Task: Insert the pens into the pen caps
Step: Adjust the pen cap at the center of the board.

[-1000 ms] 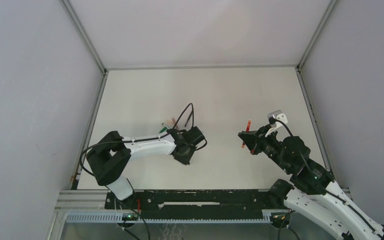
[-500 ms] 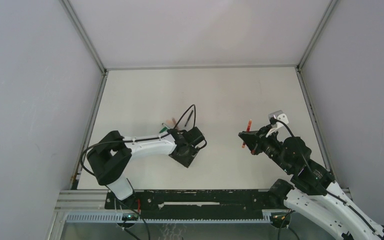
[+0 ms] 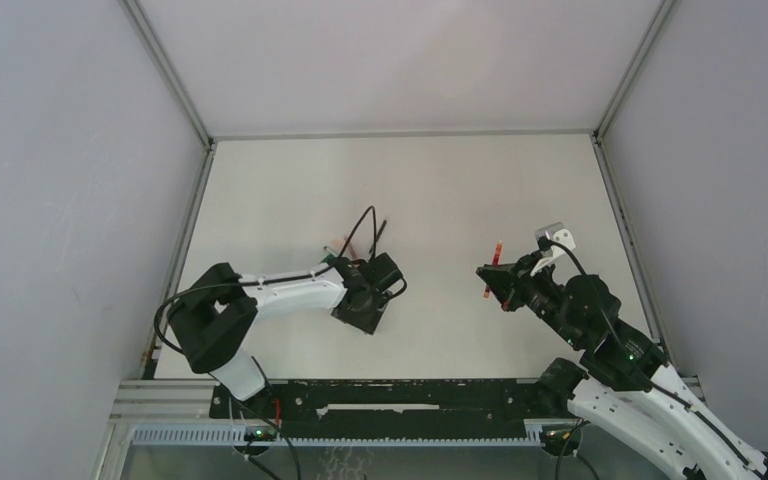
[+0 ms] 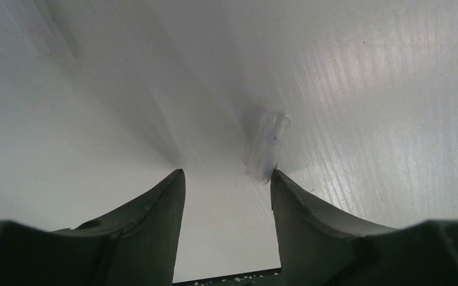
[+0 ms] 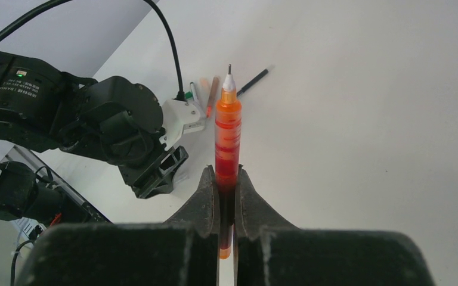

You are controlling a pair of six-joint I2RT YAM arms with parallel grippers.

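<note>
My right gripper (image 5: 228, 173) is shut on a red pen (image 5: 227, 128), held above the table with its tip pointing away; it also shows in the top view (image 3: 494, 268). My left gripper (image 4: 226, 174) is open and low over the table, its jaws wide apart. A small clear tube-shaped pen cap (image 4: 266, 146) lies on the table just beyond the tip of its right finger (image 4: 298, 208). In the top view the left gripper (image 3: 362, 312) hides this cap. A green pen (image 5: 192, 94), another red pen (image 5: 212, 95) and a black pen (image 5: 253, 81) lie together beyond the left arm.
The left arm's black cable (image 3: 365, 225) loops up over the pens on the table. Grey walls (image 3: 80, 200) close in the white table (image 3: 460, 190) on the left, back and right. A black rail (image 3: 400, 395) runs along the near edge.
My left gripper has shifted slightly left and back over the table. The right arm holds the red pen still.
</note>
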